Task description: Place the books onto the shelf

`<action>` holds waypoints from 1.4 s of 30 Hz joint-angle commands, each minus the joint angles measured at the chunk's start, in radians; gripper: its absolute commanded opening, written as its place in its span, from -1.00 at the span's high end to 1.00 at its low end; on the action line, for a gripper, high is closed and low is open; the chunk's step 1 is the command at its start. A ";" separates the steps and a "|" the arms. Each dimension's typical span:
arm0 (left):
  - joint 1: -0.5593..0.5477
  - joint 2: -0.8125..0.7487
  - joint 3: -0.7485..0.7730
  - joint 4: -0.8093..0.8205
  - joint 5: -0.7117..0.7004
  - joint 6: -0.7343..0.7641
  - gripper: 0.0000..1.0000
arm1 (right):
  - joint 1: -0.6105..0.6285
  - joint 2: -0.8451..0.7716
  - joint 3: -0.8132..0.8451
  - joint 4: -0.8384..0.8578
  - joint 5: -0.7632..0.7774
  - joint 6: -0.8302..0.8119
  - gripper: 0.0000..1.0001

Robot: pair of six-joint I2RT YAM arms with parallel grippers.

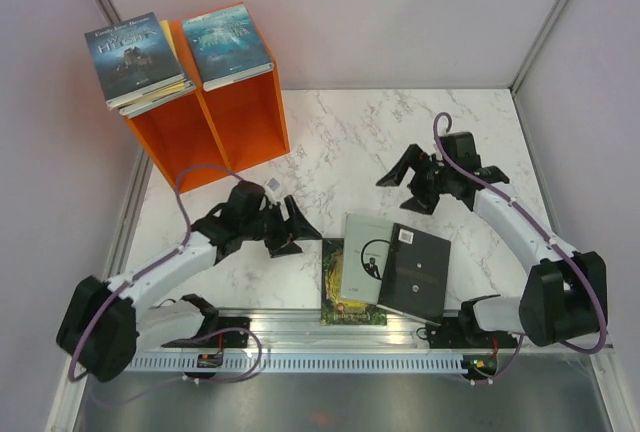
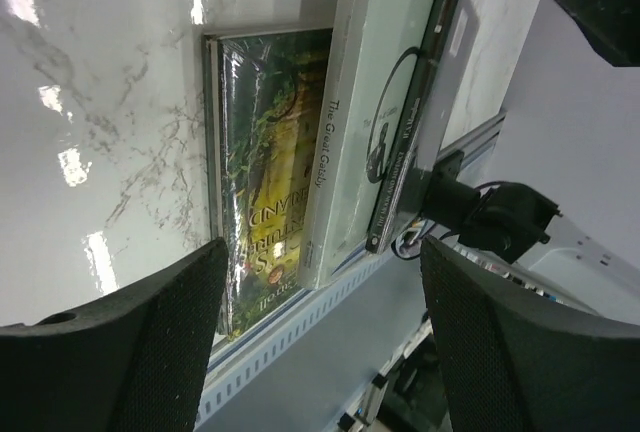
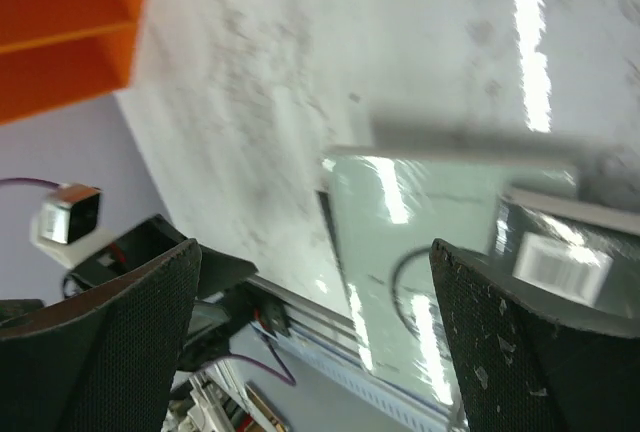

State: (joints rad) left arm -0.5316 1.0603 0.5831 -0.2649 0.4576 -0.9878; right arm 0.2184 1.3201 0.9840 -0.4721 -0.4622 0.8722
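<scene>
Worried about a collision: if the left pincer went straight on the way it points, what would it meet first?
Probably the edge of the green-gold book, straight ahead of the open left pincer; depth is unclear.

Left gripper (image 1: 303, 228): extended toward 2 o'clock from its base, jaws spread apart.
Right gripper (image 1: 400, 192): pointed toward 8 o'clock, jaws spread wide.
</scene>
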 commanded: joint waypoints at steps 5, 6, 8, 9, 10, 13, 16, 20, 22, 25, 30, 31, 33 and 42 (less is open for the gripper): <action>-0.152 0.271 0.049 0.346 0.041 -0.045 -0.59 | -0.005 -0.111 -0.082 -0.174 0.048 -0.114 -0.96; -0.163 0.333 0.061 0.374 0.042 -0.046 -0.58 | -0.007 -0.130 -0.085 -0.184 0.053 -0.121 -0.96; -0.197 0.386 0.067 0.418 0.049 -0.060 -0.57 | -0.007 -0.163 -0.094 -0.214 0.056 -0.124 -0.96; -0.208 0.404 0.067 0.456 0.050 -0.067 -0.56 | -0.007 -0.173 -0.099 -0.220 0.057 -0.127 -0.96; -0.217 0.441 0.067 0.476 0.049 -0.074 -0.56 | -0.007 -0.183 -0.102 -0.236 0.059 -0.127 -0.96; -0.245 0.496 0.070 0.516 0.043 -0.091 -0.51 | -0.011 -0.219 -0.114 -0.270 0.066 -0.134 -0.96; -0.264 0.532 0.069 0.561 0.050 -0.106 -0.47 | -0.013 -0.245 -0.120 -0.299 0.076 -0.145 -0.96; -0.287 0.605 0.084 0.601 0.061 -0.115 -0.38 | -0.014 -0.262 -0.122 -0.323 0.080 -0.153 -0.96; -0.298 0.630 0.081 0.666 0.070 -0.146 -0.31 | -0.016 -0.262 -0.119 -0.327 0.079 -0.154 -0.96; -0.303 0.676 0.025 0.827 0.101 -0.257 0.03 | -0.014 -0.251 -0.117 -0.329 0.074 -0.156 -0.96; -0.303 0.762 -0.063 1.209 0.142 -0.416 0.84 | -0.016 -0.234 -0.105 -0.327 0.065 -0.167 -0.96; -0.303 0.767 -0.071 1.242 0.144 -0.445 0.95 | -0.014 -0.228 -0.100 -0.324 0.062 -0.170 -0.96; -0.295 0.738 -0.081 1.227 0.138 -0.443 0.95 | -0.014 -0.222 -0.078 -0.312 0.025 -0.183 -0.96; -0.098 0.204 0.020 0.558 0.024 -0.189 0.95 | -0.013 -0.220 -0.070 -0.102 -0.176 -0.090 -0.96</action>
State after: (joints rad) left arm -0.7052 1.4334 0.5217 0.3946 0.5224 -1.2324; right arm 0.2066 1.0985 0.8974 -0.6849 -0.5442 0.7391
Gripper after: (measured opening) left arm 0.324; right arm 0.982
